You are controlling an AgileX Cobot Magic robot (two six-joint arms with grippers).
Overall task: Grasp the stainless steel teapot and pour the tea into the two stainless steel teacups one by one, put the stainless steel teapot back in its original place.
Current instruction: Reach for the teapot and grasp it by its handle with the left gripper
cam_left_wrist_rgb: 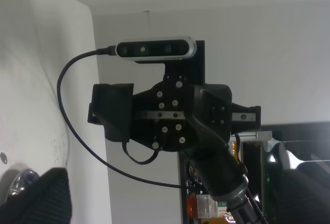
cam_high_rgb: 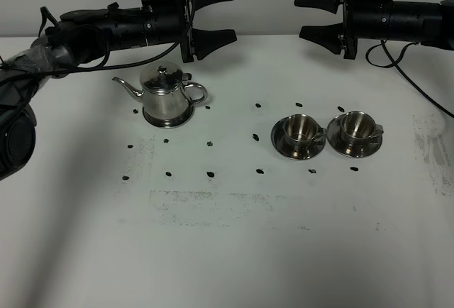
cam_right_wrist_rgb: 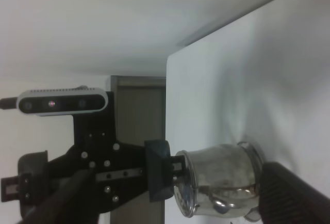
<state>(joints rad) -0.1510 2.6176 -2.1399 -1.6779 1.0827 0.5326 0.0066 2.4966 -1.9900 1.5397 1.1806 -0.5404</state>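
Observation:
The stainless steel teapot (cam_high_rgb: 167, 94), lid on, stands upright on its round steel base, the original place (cam_high_rgb: 168, 118), at the left of the table; it also shows in the right wrist view as the teapot (cam_right_wrist_rgb: 219, 180). The tea is hidden. The two stainless steel teacups (cam_high_rgb: 301, 129) (cam_high_rgb: 356, 126) sit side by side on their saucers at the right. My left gripper (cam_high_rgb: 231, 14) hangs open in the air above and just right of the teapot, pointing right. My right gripper (cam_high_rgb: 299, 15) hangs open above the cups, pointing left. Neither gripper holds anything.
Small black marks (cam_high_rgb: 211, 174) dot the white table (cam_high_rgb: 227, 251) around the teapot and the cups. A scuffed patch (cam_high_rgb: 213, 201) lies in front. A cable (cam_high_rgb: 418, 88) trails from the right arm. Each wrist view faces the other arm's camera (cam_left_wrist_rgb: 154, 49) (cam_right_wrist_rgb: 62, 102).

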